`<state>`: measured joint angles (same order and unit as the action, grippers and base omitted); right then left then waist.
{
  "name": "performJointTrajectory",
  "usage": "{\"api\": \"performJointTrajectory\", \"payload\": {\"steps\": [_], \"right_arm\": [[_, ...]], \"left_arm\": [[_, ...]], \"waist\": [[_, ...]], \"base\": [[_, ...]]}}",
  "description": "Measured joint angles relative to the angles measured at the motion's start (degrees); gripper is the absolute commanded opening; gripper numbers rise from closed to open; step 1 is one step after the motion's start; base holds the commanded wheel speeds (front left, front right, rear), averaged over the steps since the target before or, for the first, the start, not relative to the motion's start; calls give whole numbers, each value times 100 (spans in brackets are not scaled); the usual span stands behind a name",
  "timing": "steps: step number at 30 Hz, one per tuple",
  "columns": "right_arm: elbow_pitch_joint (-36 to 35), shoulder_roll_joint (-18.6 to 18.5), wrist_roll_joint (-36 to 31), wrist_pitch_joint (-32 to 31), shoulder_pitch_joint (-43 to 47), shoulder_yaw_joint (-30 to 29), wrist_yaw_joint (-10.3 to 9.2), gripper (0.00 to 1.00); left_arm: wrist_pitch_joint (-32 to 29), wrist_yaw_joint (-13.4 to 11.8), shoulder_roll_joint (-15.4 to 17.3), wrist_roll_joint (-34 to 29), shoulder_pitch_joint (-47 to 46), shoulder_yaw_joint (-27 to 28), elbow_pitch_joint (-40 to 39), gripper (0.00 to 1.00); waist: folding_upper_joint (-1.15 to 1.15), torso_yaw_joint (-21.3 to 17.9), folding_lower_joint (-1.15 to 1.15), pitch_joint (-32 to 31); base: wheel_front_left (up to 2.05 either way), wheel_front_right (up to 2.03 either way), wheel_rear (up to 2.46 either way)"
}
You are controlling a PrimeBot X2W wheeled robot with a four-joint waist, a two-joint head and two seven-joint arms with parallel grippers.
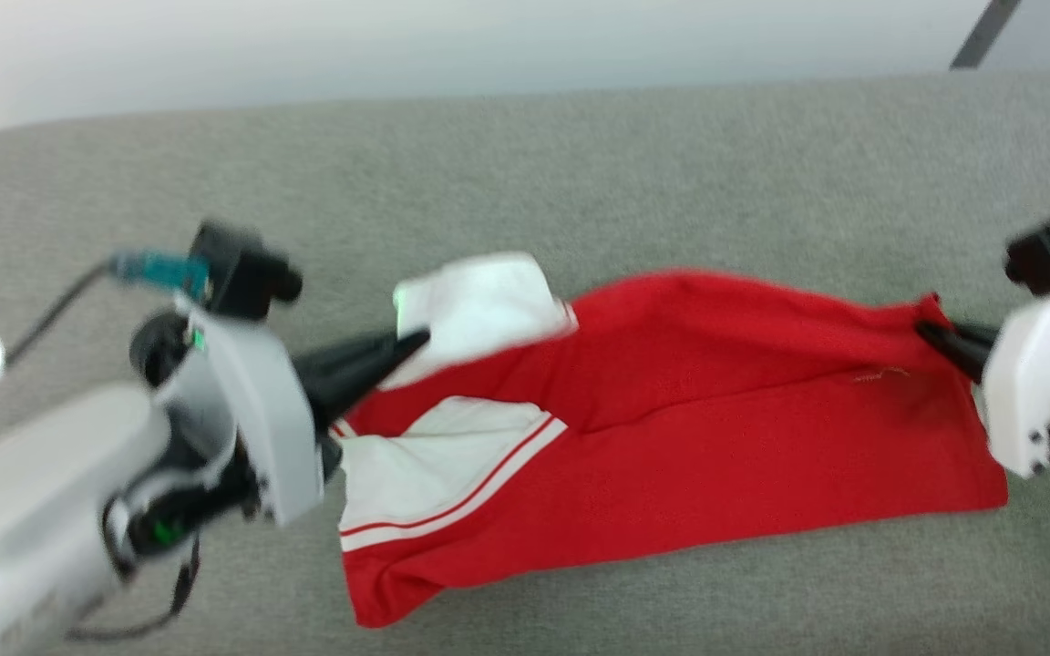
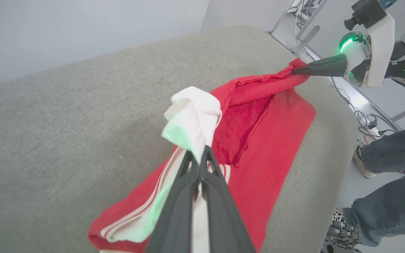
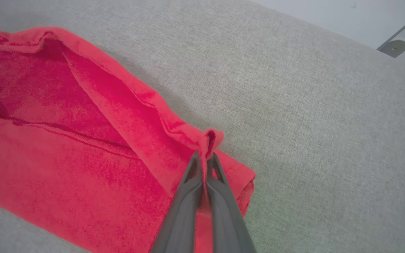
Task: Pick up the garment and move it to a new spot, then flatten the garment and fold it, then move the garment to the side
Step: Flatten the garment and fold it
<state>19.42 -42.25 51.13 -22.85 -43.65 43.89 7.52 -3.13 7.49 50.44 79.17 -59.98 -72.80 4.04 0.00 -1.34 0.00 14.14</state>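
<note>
The left pincer (image 1: 420, 339) is seen clamped shut on a bunched white sleeve (image 1: 479, 305) of the garment (image 1: 671, 410). In the left wrist view the two dark fingers (image 2: 181, 196) are pressed together, and white cloth (image 2: 192, 112) is pinched at their tips and spills over them (a green glow is cast on its near fold). Across the way, the right pincer (image 1: 926, 333) is closed just as tightly on a red corner at the garment's far end. In the right wrist view a small tuft of red fabric is caught between the tips of that pincer (image 3: 205, 156).

Between the two grips, the garment's upper edge is drawn into a raised, taut ridge (image 2: 258, 84). The rest of the red body (image 3: 65, 140) is spread across the table (image 1: 580, 164), lying sideways in the head view. A second white sleeve with red-and-white striped trim (image 1: 452, 483) is laid flat just below the left pincer. The table is covered in grey woven fabric (image 3: 311, 88) and rounded at its corner. Beyond its edge, a person's legs (image 2: 392, 147) in blue jeans are caught in the left wrist view, with cables on the floor nearby.
</note>
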Motion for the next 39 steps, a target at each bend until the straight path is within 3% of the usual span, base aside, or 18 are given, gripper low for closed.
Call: {"api": "performJointTrajectory", "payload": {"steps": [5,13,19,29,30,31,32,33,34,39], "right_arm": [[-231,-436,237,181,714,-200,0,0],[-235,-637,287,414,1465,-661,0,0],[-58,-443,215,548,1681,-901,0,0],[121,-80,-82,673,1664,-1045,0,0],[102,-69,-110,689,1651,-1049,0,10],[70,-62,-126,726,1641,-1070,0,26],[42,-51,-123,736,1637,-1110,0,67],[9,-40,-113,747,1641,-1135,0,100],[-34,-35,-73,746,1665,-1167,0,100],[-241,-97,133,760,2011,-1455,0,100]], "left_arm": [[698,0,253,-21,748,-15,-444,0],[1058,-81,354,-162,1690,-41,-675,0],[1095,-163,-10,-386,2047,-51,-124,0],[1218,-55,-871,-738,2142,-64,1114,0],[1261,-43,-913,-769,2124,-60,1199,4],[1303,-43,-954,-768,2108,-53,1251,28],[1352,-42,-982,-767,2104,-35,1296,48],[1415,-36,-1000,-769,2103,-21,1329,81],[1472,-36,-1001,-781,2102,4,1358,100],[1714,-187,-995,-789,2235,272,1329,100]], "waist": [[0,199,0,-276],[0,435,0,-384],[0,453,0,-280],[0,408,0,-87],[0,402,0,-92],[0,400,0,-103],[0,400,0,-119],[0,401,0,-138],[0,403,0,-161],[0,449,0,-291]], "base": [[0,0,0],[0,0,0],[0,0,0],[0,0,0],[0,0,0],[0,0,0],[0,0,0],[0,0,0],[0,0,0],[0,0,0]]}}
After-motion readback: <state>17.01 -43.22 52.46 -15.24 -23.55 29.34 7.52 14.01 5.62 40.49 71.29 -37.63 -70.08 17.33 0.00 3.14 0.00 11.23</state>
